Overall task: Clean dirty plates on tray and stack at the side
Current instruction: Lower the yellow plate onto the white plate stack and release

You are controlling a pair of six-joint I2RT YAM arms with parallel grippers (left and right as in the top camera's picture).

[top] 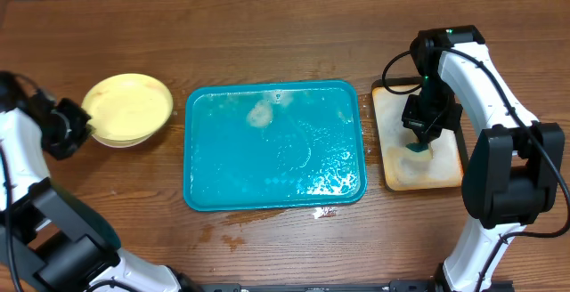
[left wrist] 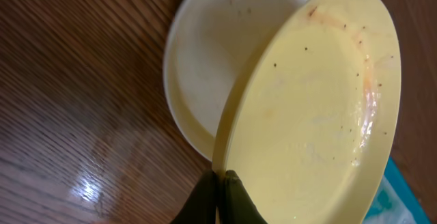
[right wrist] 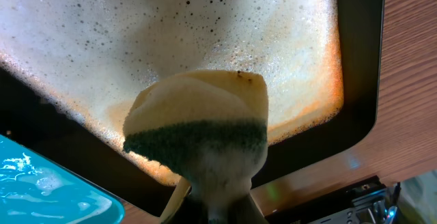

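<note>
Tray (top: 223,160) long axis L-R

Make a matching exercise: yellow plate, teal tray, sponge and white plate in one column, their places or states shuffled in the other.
1. yellow plate
2. teal tray
3. sponge
4. white plate

A. pinched by the right gripper above the foamy small tray
B. lying beneath another plate
C. wet, with patches of suds
D. rim pinched by the left gripper

Pairs: 1-D, 2-C, 3-A, 4-B
</note>
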